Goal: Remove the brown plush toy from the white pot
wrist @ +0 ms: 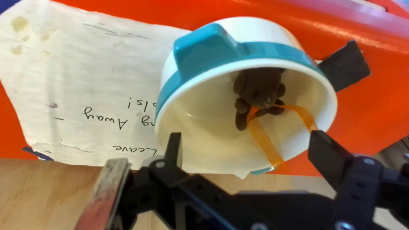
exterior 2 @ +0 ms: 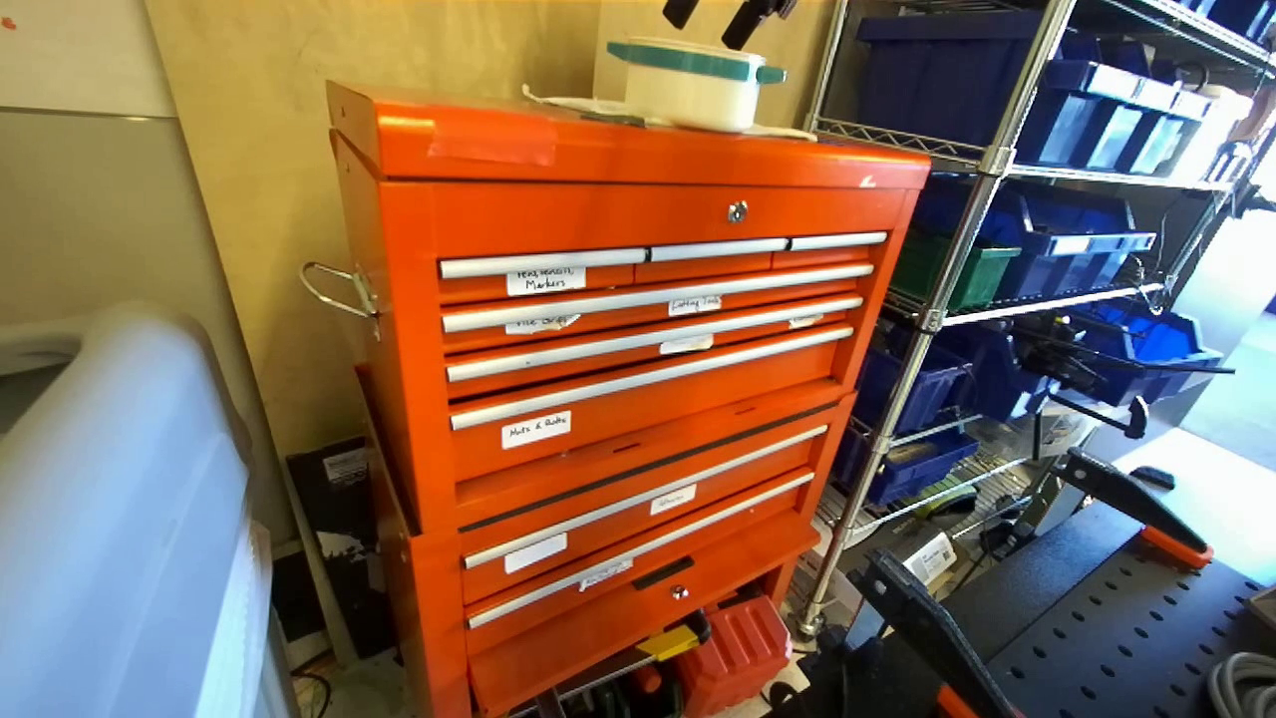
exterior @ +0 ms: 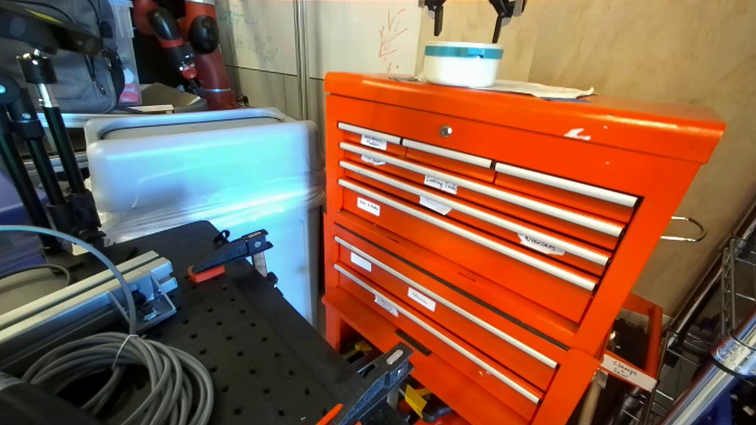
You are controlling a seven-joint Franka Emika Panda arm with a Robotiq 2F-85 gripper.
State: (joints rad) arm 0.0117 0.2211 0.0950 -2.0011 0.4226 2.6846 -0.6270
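Hovering above the white pot (wrist: pixel 201 127), your gripper (wrist: pixel 245 136) has its 2 fingers spread wide. You can see the brown plush toy (wrist: pixel 258 89) inside the pot, close to its wall, face showing in the wrist view, with 2 strands of orange ribbon (wrist: pixel 263 142) running from it toward the rim. The pot stands upright, at least partly on a handwritten paper sheet (wrist: pixel 80 80), atop the orange tool chest (exterior: pixel 390 103) in both exterior views.
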